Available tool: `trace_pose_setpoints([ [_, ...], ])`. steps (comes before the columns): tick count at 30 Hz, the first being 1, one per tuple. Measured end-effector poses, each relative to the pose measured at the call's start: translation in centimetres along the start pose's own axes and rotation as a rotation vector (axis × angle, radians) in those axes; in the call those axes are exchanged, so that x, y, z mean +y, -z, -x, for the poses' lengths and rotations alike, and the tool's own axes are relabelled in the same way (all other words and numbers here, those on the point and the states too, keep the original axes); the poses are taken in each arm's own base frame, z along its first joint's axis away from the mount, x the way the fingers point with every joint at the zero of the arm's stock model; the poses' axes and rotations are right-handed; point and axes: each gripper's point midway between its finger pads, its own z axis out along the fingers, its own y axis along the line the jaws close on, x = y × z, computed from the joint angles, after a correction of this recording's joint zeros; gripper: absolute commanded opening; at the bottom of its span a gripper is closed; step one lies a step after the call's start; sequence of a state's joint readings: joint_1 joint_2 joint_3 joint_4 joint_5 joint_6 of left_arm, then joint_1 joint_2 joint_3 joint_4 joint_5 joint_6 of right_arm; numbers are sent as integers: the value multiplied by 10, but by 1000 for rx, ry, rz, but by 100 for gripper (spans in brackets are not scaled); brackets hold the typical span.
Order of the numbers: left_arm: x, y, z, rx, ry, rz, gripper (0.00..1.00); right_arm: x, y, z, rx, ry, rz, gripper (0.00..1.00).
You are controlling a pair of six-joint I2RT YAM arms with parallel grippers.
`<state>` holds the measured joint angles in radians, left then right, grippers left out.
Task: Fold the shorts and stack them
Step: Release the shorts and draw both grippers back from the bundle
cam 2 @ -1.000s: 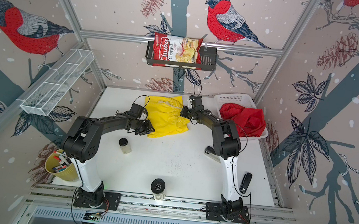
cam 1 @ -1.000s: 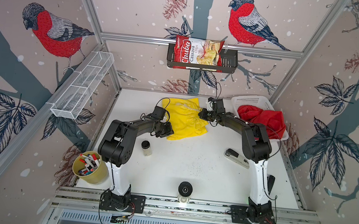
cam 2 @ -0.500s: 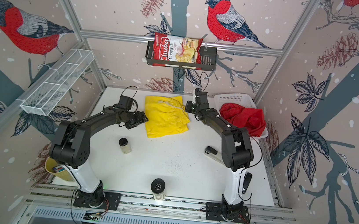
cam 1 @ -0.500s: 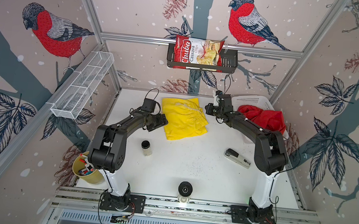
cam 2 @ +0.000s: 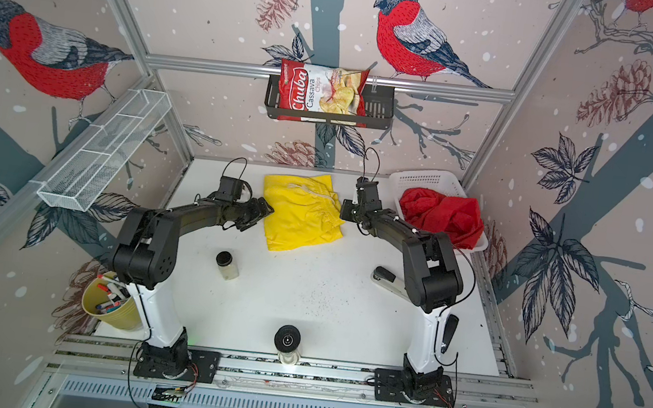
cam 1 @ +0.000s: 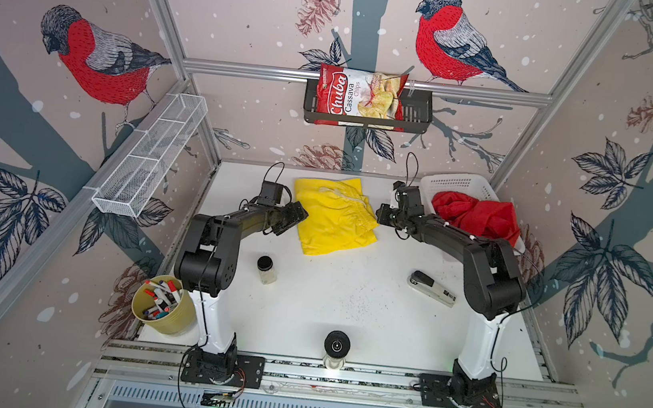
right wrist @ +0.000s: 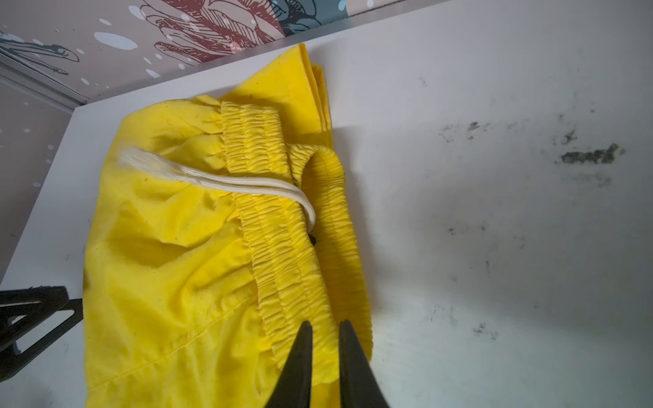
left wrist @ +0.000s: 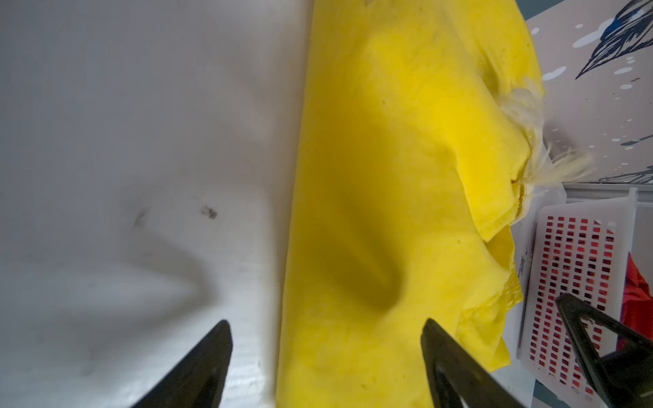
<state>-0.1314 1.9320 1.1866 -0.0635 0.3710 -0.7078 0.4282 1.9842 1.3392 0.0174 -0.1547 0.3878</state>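
Scuffed white tabletop [cam 1: 347, 299], folded yellow shorts [cam 1: 333, 218] with ruched waistband [right wrist: 275, 247], between wide-spread left gripper [left wrist: 325, 320] and barely parted right gripper [right wrist: 325, 322].

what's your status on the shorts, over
Left gripper open at bright yellow cloth shorts, folded on white table. Right gripper nearly closed over waistband, grip unclear. Red cloth shorts heaped in white lattice basket. Nothing in the way.

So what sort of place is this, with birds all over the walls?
Probably a robot test booth: a left arm and right arm mounted on a rail at a white table, with yellow shorts and a basket of red shorts as practice props.
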Motion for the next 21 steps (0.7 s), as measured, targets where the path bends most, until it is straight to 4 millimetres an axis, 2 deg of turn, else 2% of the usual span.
trace_pose_setpoints([
  [5, -1, -19, 10, 1, 20, -12, 64, -5, 6, 7, -25, -6, -1, 18],
  [6, -2, -22, 13, 1, 24, -17, 58, -6, 7, 6, -25, -8, -3, 18],
  [8, -5, -27, 19, -2, 24, -27, 39, -9, 7, 4, -23, -11, -7, 18],
  [10, -10, -31, 27, -6, 28, -36, 10, -13, 6, -1, -12, -16, -11, 18],
  [11, -12, -33, 32, -7, 25, -36, 0, -16, 6, -4, -7, -19, -15, 18],
  [14, -19, -32, 55, -22, -5, -36, 0, -22, 6, -10, 4, -28, -22, 18],
  [17, -21, -21, 89, -50, -37, -10, 0, -27, 7, -17, 14, -35, -29, 18],
  [19, -13, -10, 117, -75, -56, 34, 0, -30, 9, -20, 16, -38, -30, 18],
  [21, 6, 2, 148, -98, -76, 92, 0, -32, 9, -20, 15, -42, -28, 18],
])
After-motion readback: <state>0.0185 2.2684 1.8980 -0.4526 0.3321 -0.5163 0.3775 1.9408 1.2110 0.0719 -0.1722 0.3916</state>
